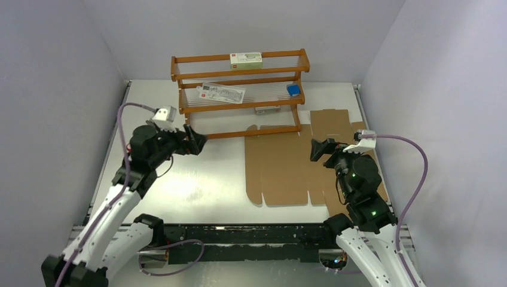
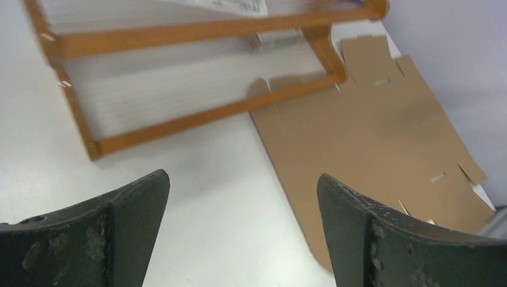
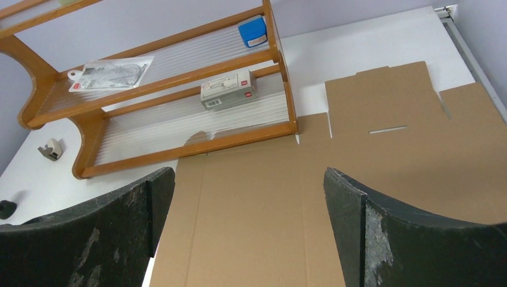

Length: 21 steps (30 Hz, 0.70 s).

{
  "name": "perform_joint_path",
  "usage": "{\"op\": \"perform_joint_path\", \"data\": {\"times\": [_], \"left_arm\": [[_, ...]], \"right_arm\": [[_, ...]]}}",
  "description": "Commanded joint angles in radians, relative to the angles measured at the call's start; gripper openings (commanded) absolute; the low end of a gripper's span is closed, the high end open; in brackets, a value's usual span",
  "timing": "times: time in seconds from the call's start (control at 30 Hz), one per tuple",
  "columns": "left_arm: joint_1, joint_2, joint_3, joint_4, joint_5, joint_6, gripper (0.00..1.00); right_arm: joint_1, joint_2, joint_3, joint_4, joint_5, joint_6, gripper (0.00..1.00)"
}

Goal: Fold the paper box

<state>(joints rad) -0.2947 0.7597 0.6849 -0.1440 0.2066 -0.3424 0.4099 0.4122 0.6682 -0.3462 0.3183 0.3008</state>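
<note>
- paper box (image 1: 287,170) lying totally flat, unfolded, far edge right by the wooden rack (image 1: 203,58)
- left gripper (image 1: 196,141) fingers wide, holding nothing
- right gripper (image 1: 320,149) wide too, above the box

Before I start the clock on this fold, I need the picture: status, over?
Left gripper open, empty, over bare table. Right gripper open, empty, above the paper box. Box flat, unfolded. Far flap tucked under wooden rack.
</note>
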Motion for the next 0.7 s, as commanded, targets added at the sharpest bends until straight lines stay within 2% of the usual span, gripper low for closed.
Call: {"op": "perform_joint_path", "data": {"times": [0.0,0.1,0.3,0.67], "left_arm": [[-0.101,0.119,-0.001,0.086,-0.035,-0.092,0.98],[-0.212,0.227,0.018,0.128,-0.147,-0.131,0.98],[-0.362,0.498,0.085,0.211,-0.298,-0.173,0.98],[-0.425,0.872,0.228,0.334,-0.492,-0.205,0.98]], "right_arm": [[0.004,-0.023,-0.023,0.046,-0.003,0.012,1.0],[0.004,-0.015,-0.029,0.05,-0.014,0.012,1.0],[0.003,0.019,-0.034,0.054,-0.032,0.012,1.0],[0.004,0.044,-0.046,0.071,-0.047,0.008,1.0]]}}
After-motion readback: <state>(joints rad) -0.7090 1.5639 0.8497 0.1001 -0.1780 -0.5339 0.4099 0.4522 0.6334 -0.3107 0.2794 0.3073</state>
